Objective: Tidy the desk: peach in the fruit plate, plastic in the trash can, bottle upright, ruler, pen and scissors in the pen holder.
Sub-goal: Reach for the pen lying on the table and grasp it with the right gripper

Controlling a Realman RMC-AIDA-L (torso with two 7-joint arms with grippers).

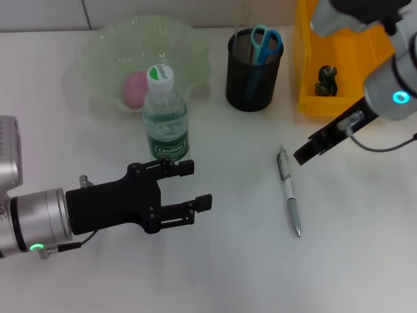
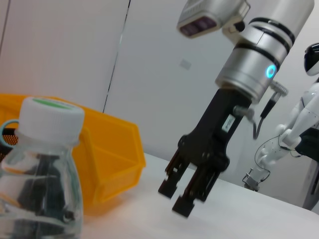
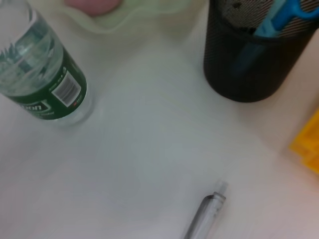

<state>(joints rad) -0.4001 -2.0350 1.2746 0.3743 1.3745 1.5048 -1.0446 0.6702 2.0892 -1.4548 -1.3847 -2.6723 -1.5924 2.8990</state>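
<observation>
The bottle (image 1: 167, 120) stands upright on the table with its white cap on, just in front of the pale green fruit plate (image 1: 189, 45); it also shows in the wrist views (image 2: 45, 174) (image 3: 45, 84). The pink peach (image 1: 135, 89) lies in the plate. My left gripper (image 1: 195, 186) is open and empty, a short way in front of the bottle. The pen (image 1: 290, 192) lies flat on the table (image 3: 207, 214). My right gripper (image 1: 303, 155) (image 2: 174, 199) hovers just right of the pen's upper end, fingers slightly apart and holding nothing. Blue scissors (image 1: 266, 42) and a faint clear ruler (image 1: 244, 23) stand in the black mesh pen holder (image 1: 254, 78).
A yellow bin (image 1: 306, 78), the trash can, stands at the back right with a dark crumpled piece of plastic (image 1: 326, 79) inside. The bin sits close beside the pen holder (image 3: 254, 55). A wall rises behind the table.
</observation>
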